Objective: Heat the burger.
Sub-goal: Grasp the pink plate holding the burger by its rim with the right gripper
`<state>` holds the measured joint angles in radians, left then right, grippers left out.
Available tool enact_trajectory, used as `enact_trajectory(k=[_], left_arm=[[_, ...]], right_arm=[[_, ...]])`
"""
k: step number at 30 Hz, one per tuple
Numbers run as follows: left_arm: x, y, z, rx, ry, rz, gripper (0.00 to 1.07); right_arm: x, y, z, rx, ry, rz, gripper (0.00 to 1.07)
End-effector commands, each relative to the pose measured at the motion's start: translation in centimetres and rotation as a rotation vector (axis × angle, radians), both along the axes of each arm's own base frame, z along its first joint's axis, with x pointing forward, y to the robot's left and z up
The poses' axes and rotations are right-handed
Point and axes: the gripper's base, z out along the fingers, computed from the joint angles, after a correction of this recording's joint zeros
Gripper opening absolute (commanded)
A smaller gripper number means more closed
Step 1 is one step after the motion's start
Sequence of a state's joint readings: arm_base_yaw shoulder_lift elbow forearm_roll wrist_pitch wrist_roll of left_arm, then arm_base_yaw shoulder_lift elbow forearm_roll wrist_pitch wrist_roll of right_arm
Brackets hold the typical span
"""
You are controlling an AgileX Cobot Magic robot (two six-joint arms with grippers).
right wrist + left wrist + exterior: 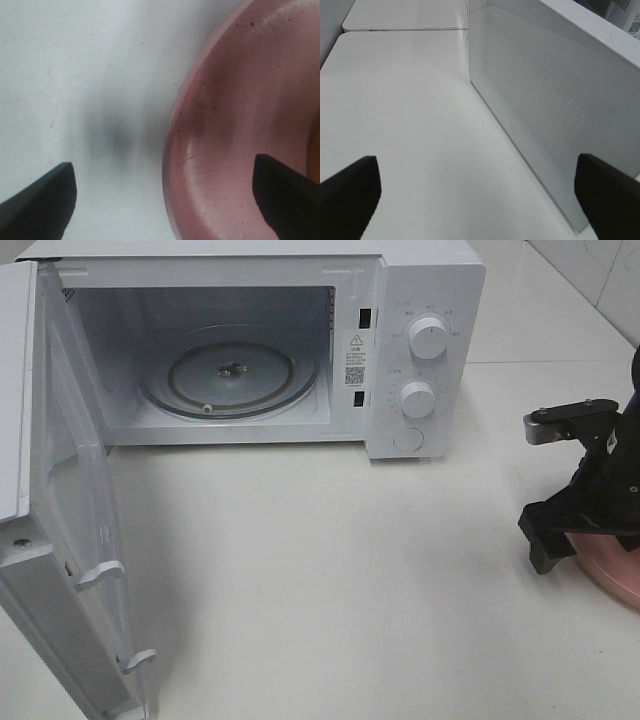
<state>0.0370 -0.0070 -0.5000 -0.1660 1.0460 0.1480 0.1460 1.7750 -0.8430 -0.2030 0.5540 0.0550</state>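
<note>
my right gripper point(162, 167) spread over one pink plate point(240, 100), left gripper point(476, 160) spread too; one microwave point(430, 280), two dials point(430, 338), qr sticker point(355, 358) unreadable.

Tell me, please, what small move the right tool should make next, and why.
Probably ease the right tool down and shut it on the rim of the pink plate: its open jaws straddle that rim, one finger over the table, one over the plate, and the microwave stands open with a bare turntable.

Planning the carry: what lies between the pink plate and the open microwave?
Bare white tabletop in the exterior high view; the right end effector hovers at the pink plate rim.
</note>
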Motion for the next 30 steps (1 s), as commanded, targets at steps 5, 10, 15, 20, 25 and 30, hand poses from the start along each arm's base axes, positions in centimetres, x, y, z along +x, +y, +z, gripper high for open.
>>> enact_trajectory(k=[5, 10, 15, 20, 25, 30], left_arm=[[-0.2, -0.1, 0.0, -0.008, -0.024, -0.008, 1.0], [-0.2, -0.1, 0.0, -0.008, -0.024, -0.008, 1.0], [-0.2, -0.1, 0.0, -0.008, -0.024, -0.008, 1.0], [-0.2, -0.1, 0.0, -0.008, -0.024, -0.008, 1.0], [-0.2, -0.1, 0.0, -0.008, -0.024, -0.008, 1.0], [-0.2, -0.1, 0.0, -0.008, -0.024, -0.008, 1.0]], right_arm=[[0.3, -0.2, -1.7, 0.001, 0.022, 0.01, 0.9], [0.4, -0.1, -2.3, 0.001, 0.029, 0.014, 0.88], [0.4, -0.1, -2.6, -0.001, 0.04, 0.014, 0.82], [0.4, -0.2, -2.6, -0.004, 0.039, 0.013, 0.55], [0.4, -0.2, -2.6, -0.007, 0.039, 0.011, 0.23], [0.4, -0.3, -2.6, -0.02, 0.044, 0.025, 0.0]])
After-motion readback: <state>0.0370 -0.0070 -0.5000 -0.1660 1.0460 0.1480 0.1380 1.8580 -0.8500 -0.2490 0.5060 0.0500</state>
